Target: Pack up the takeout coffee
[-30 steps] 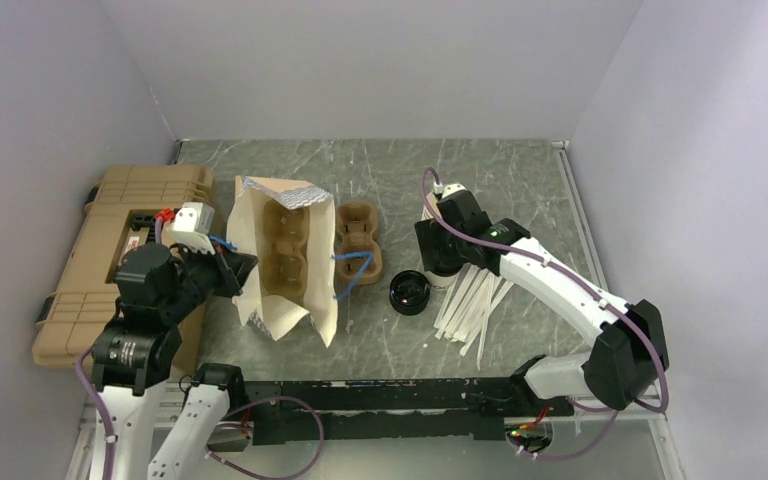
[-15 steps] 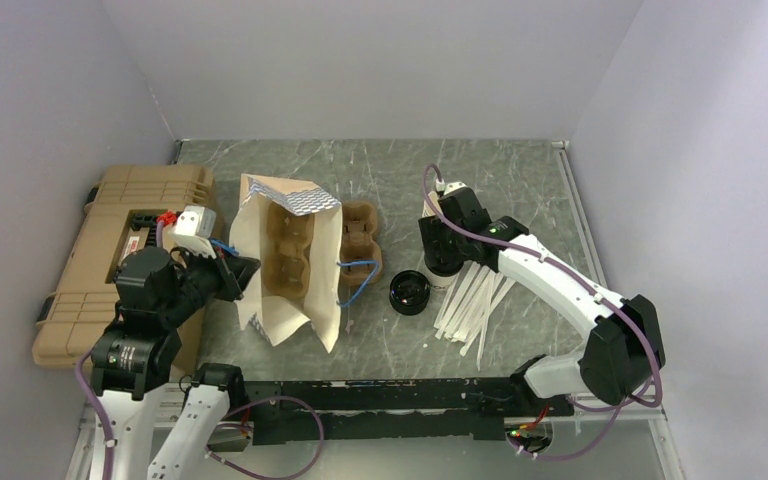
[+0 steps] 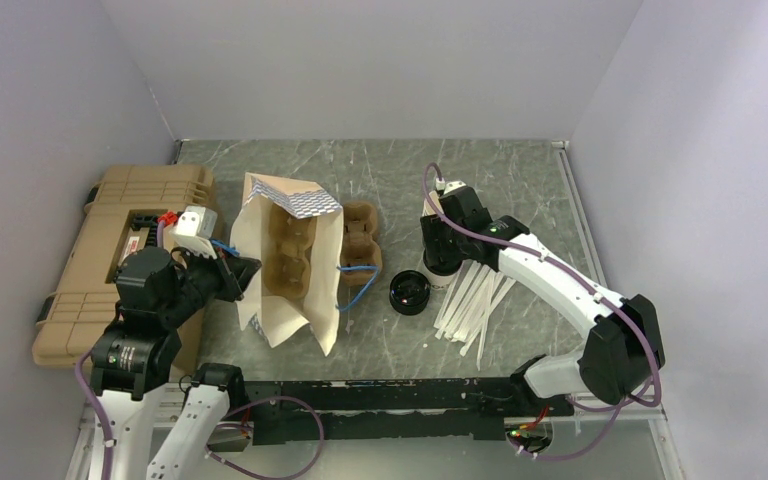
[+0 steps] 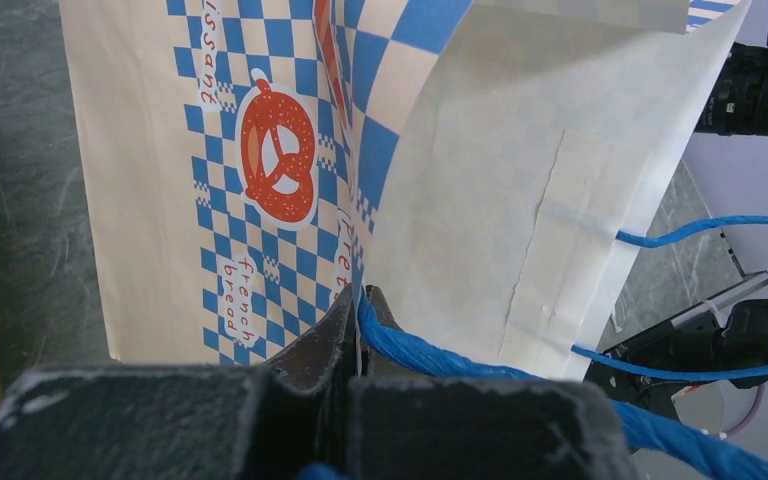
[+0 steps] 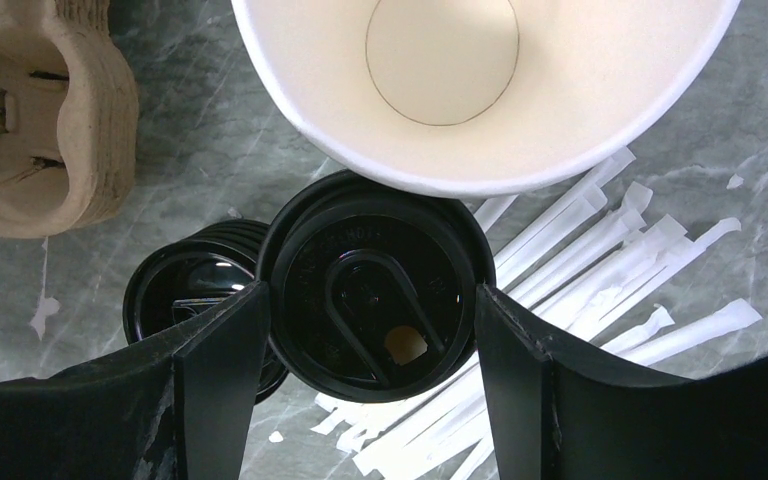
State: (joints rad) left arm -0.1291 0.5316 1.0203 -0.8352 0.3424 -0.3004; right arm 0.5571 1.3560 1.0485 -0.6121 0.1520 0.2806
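The takeout coffee [image 5: 375,290], a cup under a round black lid, stands on the table between my right gripper's fingers [image 5: 220,380], which press on both sides of the lid. From above, my right gripper [image 3: 441,258] covers most of the cup. My left gripper [image 4: 360,300] is shut on the rim and blue handle of a paper bag [image 4: 260,150] printed with blue checks and a pretzel. In the top view the left gripper [image 3: 243,272] holds the bag [image 3: 305,320] open, with a cardboard cup carrier [image 3: 290,250] inside.
A lidless paper cup [image 5: 460,90] stands just beyond the coffee. A pile of black lids [image 3: 409,293] lies left of it. White wrapped straws [image 3: 475,295] lie to its right. A second carrier [image 3: 362,235] sits beside the bag. A tan hard case [image 3: 100,250] is at the left.
The bag's mouth has spread a little to the right, over the second carrier's edge. My right gripper has closed on the lid of the coffee.
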